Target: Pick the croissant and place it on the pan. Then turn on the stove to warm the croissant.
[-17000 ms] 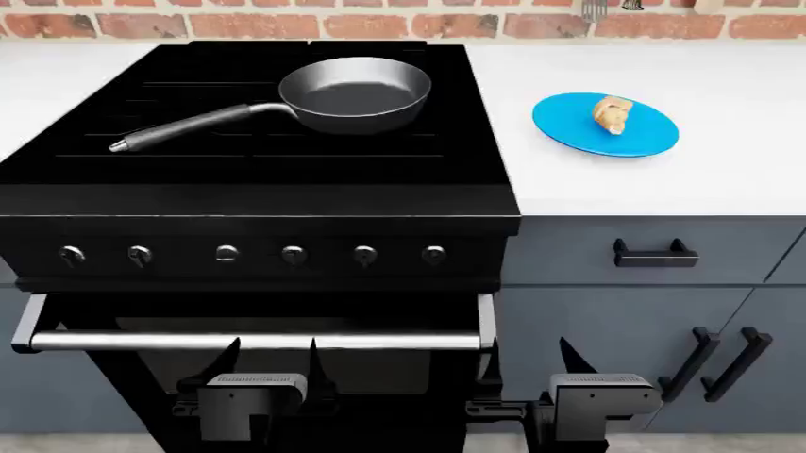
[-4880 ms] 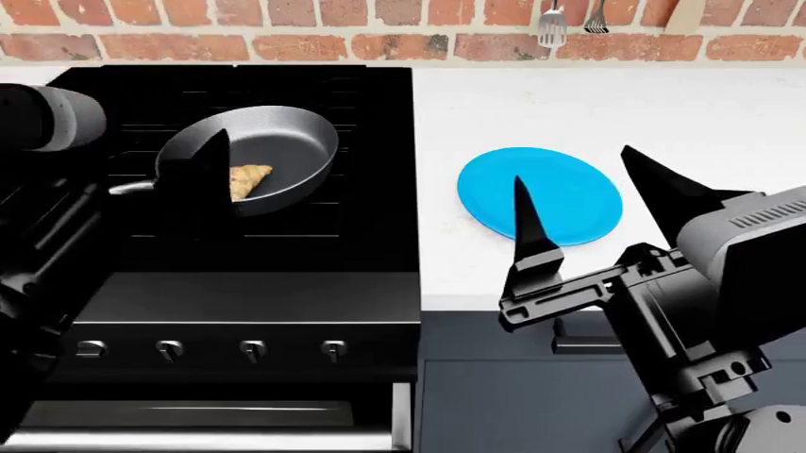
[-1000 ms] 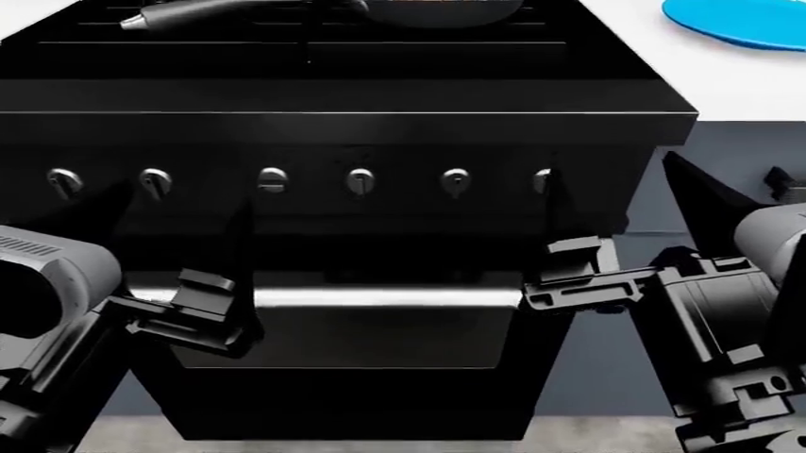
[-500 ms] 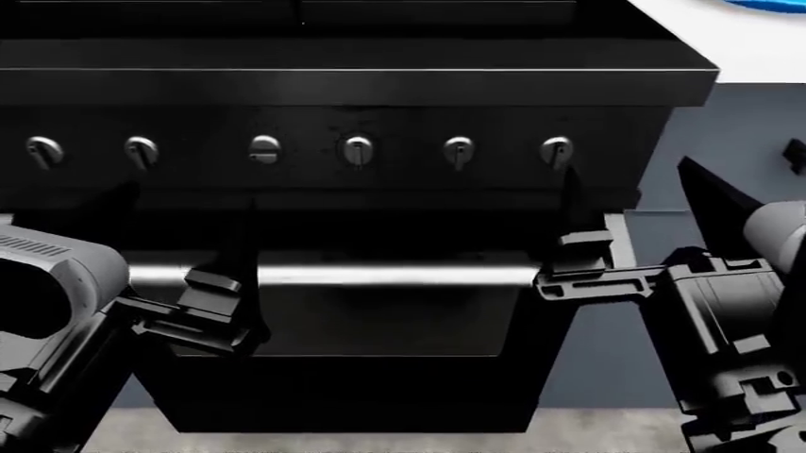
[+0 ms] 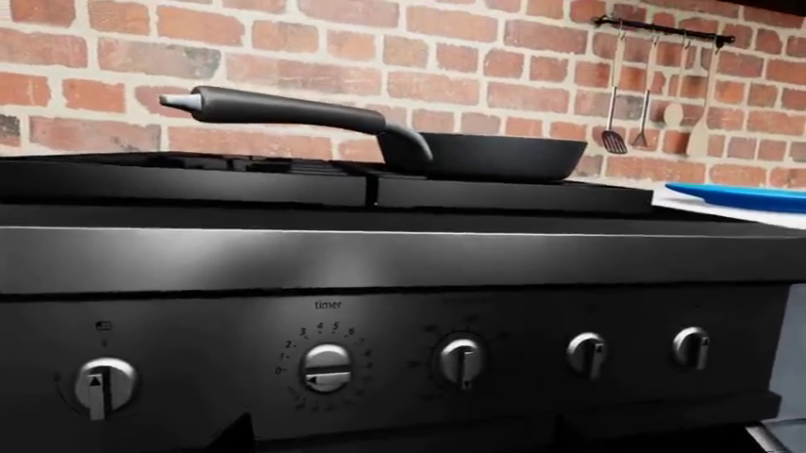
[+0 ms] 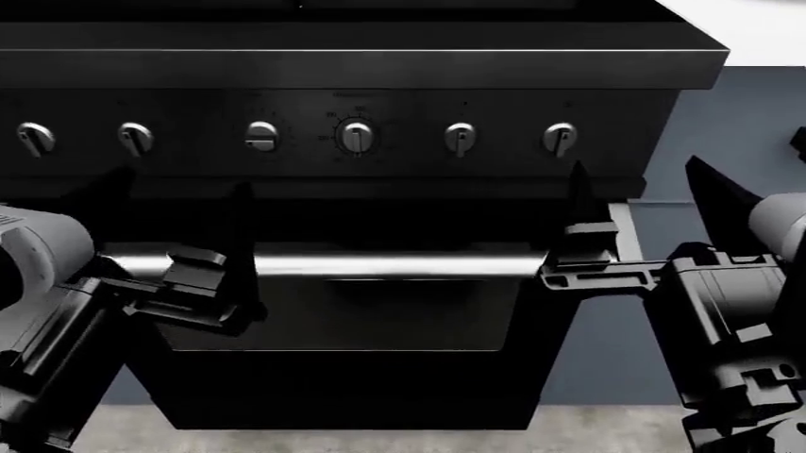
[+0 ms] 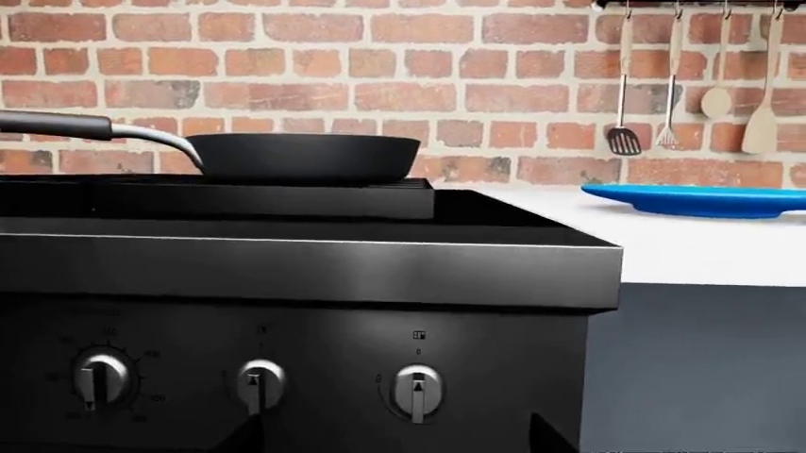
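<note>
Both open hands, left hand (image 6: 176, 236) and right hand (image 6: 636, 222), hover below the stove (image 6: 377, 71) knobs (image 6: 357, 138); the croissant is presumably in the pan (image 5: 497, 156). Next: turn a knob.

The head camera looks down at the stove (image 6: 365, 142) front from close, both end effectors low before it. Each wrist camera sits low near the knobs (image 5: 327, 367), facing level toward the brick wall (image 7: 377, 66). Both wrist views share the pan (image 5: 497, 156) and blue plate (image 7: 699, 200).
</note>
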Motion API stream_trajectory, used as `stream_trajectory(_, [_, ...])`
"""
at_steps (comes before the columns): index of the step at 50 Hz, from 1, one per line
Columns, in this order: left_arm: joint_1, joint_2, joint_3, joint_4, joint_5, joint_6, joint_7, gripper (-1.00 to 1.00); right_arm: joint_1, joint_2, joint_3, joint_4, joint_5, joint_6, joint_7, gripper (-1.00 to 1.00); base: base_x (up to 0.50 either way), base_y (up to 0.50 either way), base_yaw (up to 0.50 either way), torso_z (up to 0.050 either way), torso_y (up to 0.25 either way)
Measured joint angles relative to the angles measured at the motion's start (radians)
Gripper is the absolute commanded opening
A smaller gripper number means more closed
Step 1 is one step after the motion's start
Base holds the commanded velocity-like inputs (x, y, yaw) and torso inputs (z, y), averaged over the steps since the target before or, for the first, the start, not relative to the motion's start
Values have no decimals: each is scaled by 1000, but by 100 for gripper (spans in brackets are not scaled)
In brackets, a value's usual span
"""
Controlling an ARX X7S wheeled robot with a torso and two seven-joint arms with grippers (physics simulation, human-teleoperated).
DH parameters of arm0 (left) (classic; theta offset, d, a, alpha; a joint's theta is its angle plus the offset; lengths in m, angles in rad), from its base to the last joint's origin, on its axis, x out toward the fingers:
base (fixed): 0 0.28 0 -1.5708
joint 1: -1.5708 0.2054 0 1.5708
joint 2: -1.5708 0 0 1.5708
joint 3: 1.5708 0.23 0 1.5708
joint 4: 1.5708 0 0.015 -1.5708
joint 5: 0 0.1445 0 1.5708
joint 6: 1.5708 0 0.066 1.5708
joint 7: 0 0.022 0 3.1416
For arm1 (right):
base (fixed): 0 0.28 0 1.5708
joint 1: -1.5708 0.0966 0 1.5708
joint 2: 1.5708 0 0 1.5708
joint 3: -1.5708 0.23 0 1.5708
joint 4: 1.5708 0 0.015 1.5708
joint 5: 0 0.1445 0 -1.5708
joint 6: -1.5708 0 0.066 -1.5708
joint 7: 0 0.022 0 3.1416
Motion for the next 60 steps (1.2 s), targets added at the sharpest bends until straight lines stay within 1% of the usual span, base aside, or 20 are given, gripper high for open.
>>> stream_trajectory(7, [-32,31,6,-7,-1,22,-25,100,11,-13,-5,15,15,1,36,100,0,0,0,0,0])
stream_trajectory(18, [-41,80,5,-23,33,53,-53,100,33,-45,-36,51,36,21,106,100,0,0,0,0,0])
stream_trajectory(33, [5,147,7,-46,122,83,-27,100,101,-96,-108,113,42,72,147,100,0,0,0,0,0])
stream_trajectory(49, [33,181,28,-51,164,92,-6,100,134,-138,-157,187,-7,80,118,100,0,0,0,0,0])
stream_trajectory(60, [14,198,52,-64,166,92,-14,100,138,-175,-189,257,-74,58,66,100,0,0,0,0,0])
